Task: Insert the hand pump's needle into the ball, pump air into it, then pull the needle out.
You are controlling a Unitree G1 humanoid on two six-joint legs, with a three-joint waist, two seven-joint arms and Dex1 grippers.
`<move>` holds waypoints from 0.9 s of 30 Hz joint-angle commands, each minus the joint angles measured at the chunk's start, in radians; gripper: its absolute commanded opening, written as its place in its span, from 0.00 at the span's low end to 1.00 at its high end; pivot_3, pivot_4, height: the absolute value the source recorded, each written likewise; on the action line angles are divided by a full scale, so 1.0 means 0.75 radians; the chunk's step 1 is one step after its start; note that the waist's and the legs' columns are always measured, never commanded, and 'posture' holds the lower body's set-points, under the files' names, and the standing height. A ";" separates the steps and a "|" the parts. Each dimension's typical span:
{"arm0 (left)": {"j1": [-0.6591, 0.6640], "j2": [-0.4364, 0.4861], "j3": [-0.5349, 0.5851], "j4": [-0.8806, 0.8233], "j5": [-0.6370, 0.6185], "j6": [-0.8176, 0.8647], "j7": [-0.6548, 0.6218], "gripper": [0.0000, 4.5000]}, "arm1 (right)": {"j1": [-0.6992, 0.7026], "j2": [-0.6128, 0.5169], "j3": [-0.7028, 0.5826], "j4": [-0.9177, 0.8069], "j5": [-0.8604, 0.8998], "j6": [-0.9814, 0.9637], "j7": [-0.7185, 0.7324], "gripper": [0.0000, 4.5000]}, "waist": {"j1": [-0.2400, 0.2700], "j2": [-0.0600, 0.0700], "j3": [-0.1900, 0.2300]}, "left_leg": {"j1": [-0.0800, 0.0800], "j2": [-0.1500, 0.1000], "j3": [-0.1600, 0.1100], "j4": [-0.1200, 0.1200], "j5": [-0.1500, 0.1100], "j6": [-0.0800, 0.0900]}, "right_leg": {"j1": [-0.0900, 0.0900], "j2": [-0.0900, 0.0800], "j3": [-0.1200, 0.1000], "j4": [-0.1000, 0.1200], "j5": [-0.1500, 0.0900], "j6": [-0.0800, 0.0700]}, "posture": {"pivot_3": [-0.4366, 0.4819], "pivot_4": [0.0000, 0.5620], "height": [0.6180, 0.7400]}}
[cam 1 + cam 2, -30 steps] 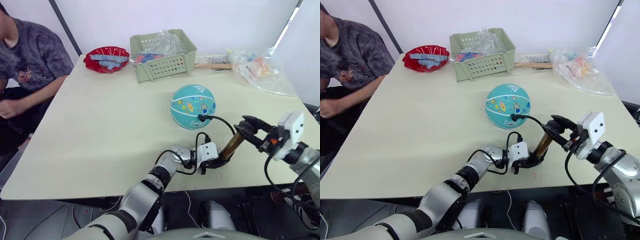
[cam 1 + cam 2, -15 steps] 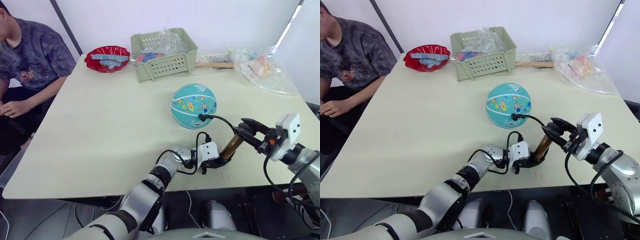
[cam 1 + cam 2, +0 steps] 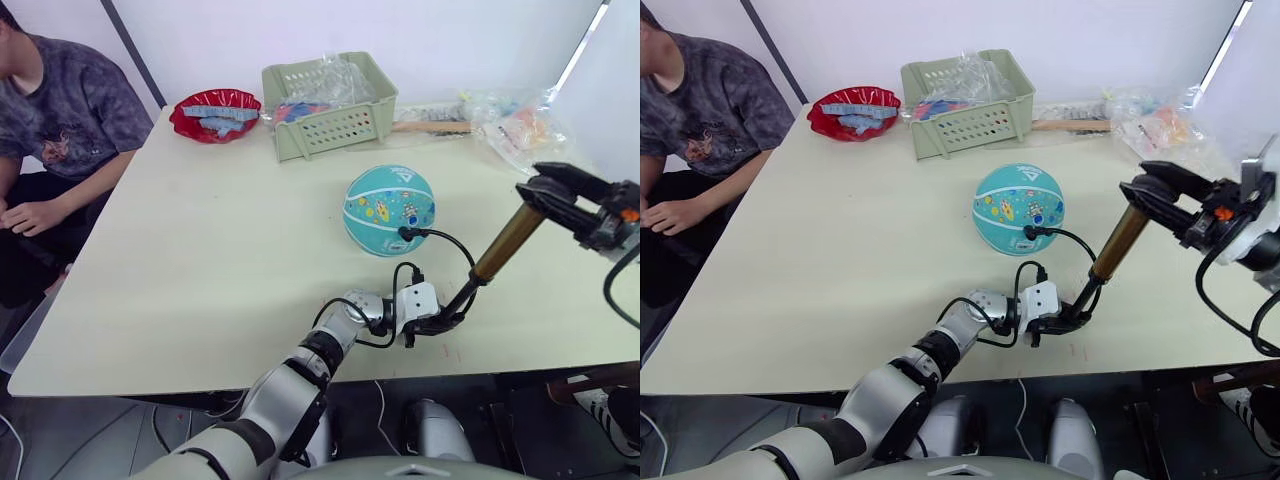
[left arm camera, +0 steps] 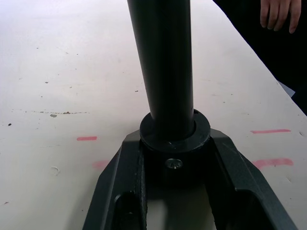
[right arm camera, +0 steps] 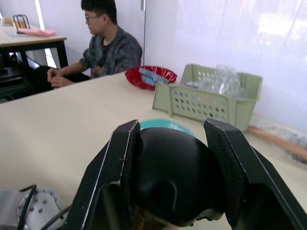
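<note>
hand pump point(image 3: 497, 252) tilted near the table's front edge, base clamped by left gripper point(image 3: 440, 322) | T-handle gripped by right gripper point(image 3: 560, 190) | hose plugged into ball point(image 3: 389, 211) mid-table

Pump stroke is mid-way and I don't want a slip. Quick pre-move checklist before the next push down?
1. Left gripper clamping the hand pump base on the table: ok, its fingers flank the black base collar.
2. Right gripper on the T-handle: ok, its fingers sit either side of it.
3. Pump extended for a push: ok, the gold cylinder is raised and the black rod exposed.
4. Hose runs to the ball without a kink: ok.
5. Needle seated in the ball: cannot tell; the fitting touches the ball, the pin is hidden.
6. Ball resting free on the table: ok, nothing holds it.
</note>
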 commanded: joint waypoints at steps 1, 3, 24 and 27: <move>0.058 0.040 -0.059 0.085 0.071 0.046 -0.008 0.25 | -0.084 -0.051 -0.142 -0.008 0.075 -0.008 -0.047 0.36 | 0.000 0.000 0.000 | 0.000 0.000 0.000 0.000 0.000 0.000 | 0.000 0.000 0.000 0.000 0.000 0.000 | 0.48 0.27 1.00; 0.059 0.042 -0.058 0.084 0.070 0.046 -0.008 0.25 | -0.093 -0.064 -0.158 -0.009 0.092 0.004 -0.054 0.36 | 0.000 0.001 0.001 | 0.000 0.000 0.000 0.000 0.000 0.000 | 0.000 0.000 0.000 0.000 0.000 0.000 | 0.48 0.27 1.00; 0.060 0.046 -0.059 0.092 0.076 0.046 0.005 0.25 | 0.474 0.237 0.436 0.021 -0.549 -0.363 0.052 0.36 | -0.002 -0.018 -0.016 | 0.003 0.002 -0.001 0.000 0.000 0.000 | 0.001 0.002 0.000 0.000 0.000 0.001 | 0.48 0.27 1.00; 0.061 0.047 -0.060 0.091 0.077 0.045 0.007 0.25 | 0.507 0.280 0.514 0.047 -0.617 -0.405 0.037 0.35 | -0.004 -0.019 -0.018 | 0.004 0.003 -0.001 0.000 0.000 0.000 | 0.002 0.002 0.000 0.000 -0.001 -0.001 | 0.48 0.27 1.00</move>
